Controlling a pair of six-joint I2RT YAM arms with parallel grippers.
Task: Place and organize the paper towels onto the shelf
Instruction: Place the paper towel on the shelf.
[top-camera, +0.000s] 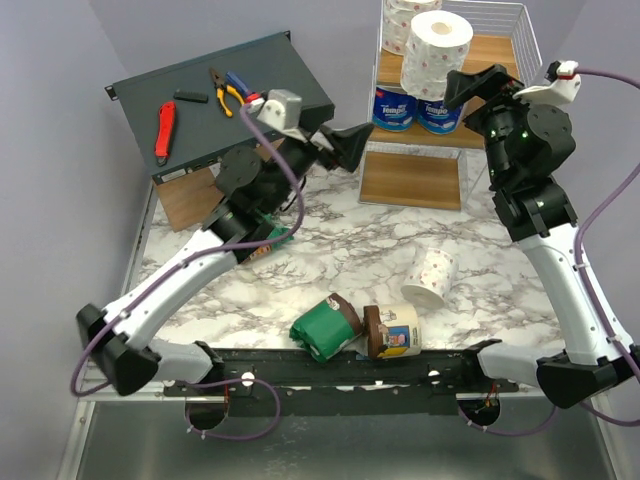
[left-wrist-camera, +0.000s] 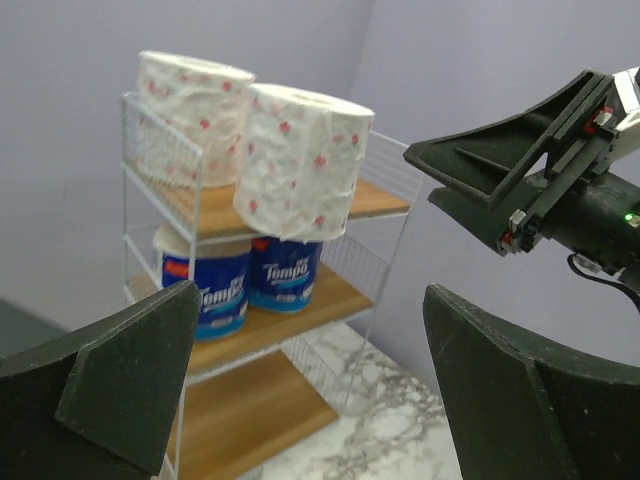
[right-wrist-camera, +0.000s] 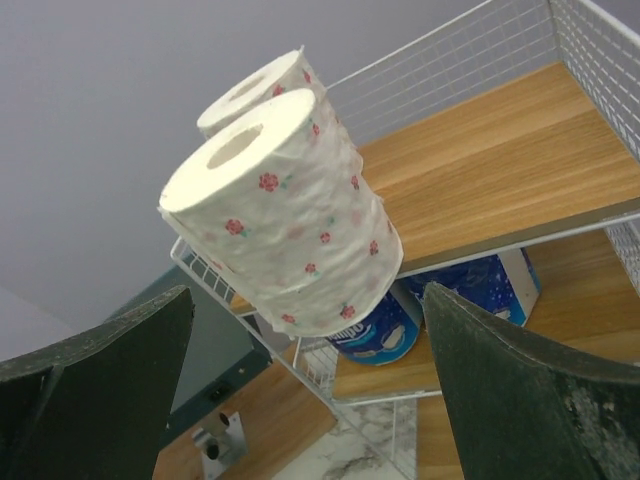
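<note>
Open wide and gripping nothing: left tool (top-camera: 352, 147), right tool (top-camera: 468, 86). Nudge the front speckled roll (top-camera: 436, 55), perched askew and overhanging just ahead of the right tool, deeper onto the top tier of the shelf (top-camera: 497, 52), beside the rear speckled roll (top-camera: 403, 22). Middle tier below: two blue-wrapped rolls (top-camera: 418, 112). Behind both tools, on the worktop (top-camera: 330, 235): loose speckled roll (top-camera: 432, 275), green roll (top-camera: 327, 328), cream-and-brown roll (top-camera: 394, 331).
</note>
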